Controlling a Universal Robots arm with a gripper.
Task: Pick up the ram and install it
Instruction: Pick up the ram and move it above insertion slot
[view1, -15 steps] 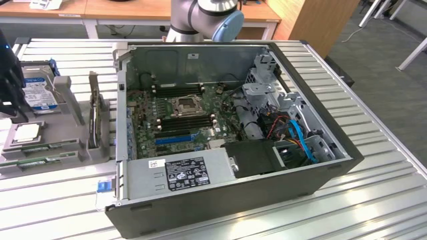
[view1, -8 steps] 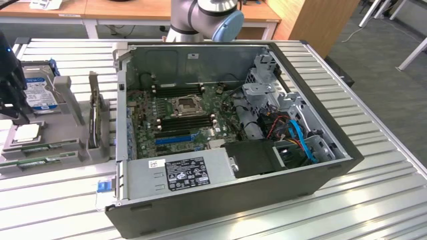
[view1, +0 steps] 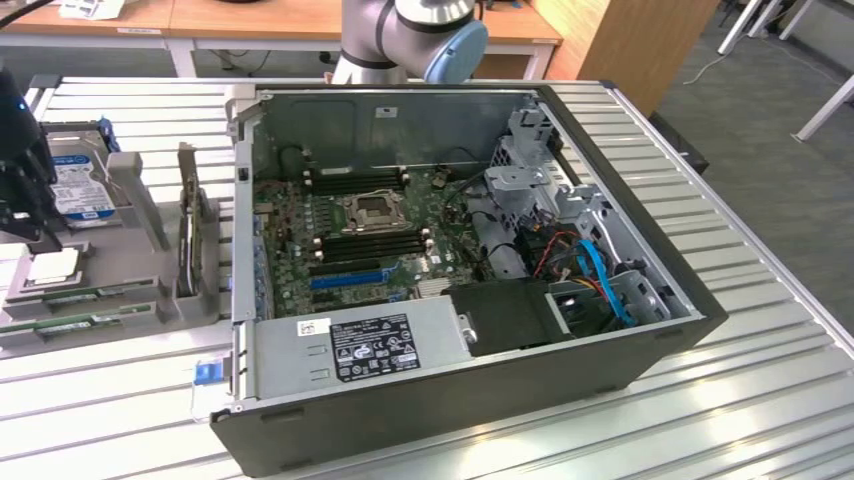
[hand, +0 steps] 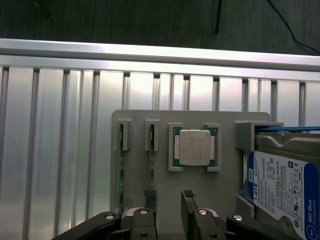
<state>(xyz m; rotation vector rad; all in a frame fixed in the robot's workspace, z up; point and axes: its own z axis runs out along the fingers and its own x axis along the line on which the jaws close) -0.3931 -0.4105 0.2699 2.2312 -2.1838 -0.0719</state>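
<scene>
Pincer (hand: 168, 199) wide, nothing between its tips, upper part cut off, ram (hand: 151, 167) edge-on as a thin sliver in the grey holder (hand: 135, 175) just beside one tip, holder at nine o'clock of the open computer case (view1: 467, 420) on the slatted desk (view1: 107, 400), hard drive (hand: 280, 185) cropped.

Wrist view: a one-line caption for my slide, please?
Open hand hovers over the parts tray holding ram, processor, hard drive.

Silver-grey tubular arm (view1: 387, 30) with rounded joint, pale blue cap (view1: 457, 48) at its four o'clock, black gripper (hand: 168, 196) with slim dark fingers (hand: 188, 202), silver screw heads (hand: 202, 212) on its links
</scene>
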